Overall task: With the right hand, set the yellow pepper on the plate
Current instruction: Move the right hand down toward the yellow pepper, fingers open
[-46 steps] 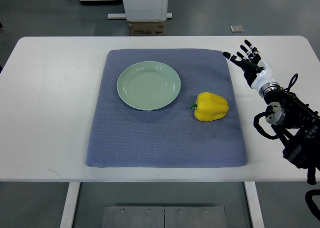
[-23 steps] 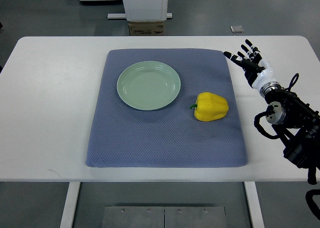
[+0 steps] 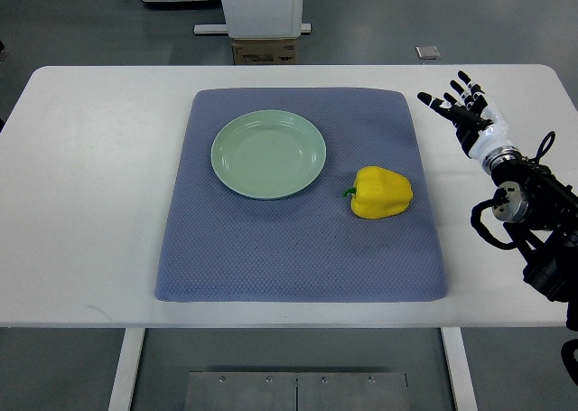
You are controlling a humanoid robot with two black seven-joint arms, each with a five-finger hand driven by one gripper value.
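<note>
yellow pepper (image 3: 382, 192) on mat, right hand (image 3: 467, 117) apart, fingers splayed, seemingly empty

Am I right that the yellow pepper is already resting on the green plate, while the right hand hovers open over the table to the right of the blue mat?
Not quite. In the top view the yellow pepper lies on the blue mat, right of the green plate and not touching it. The rest holds: the right hand hovers open over the table, right of the mat.
</note>
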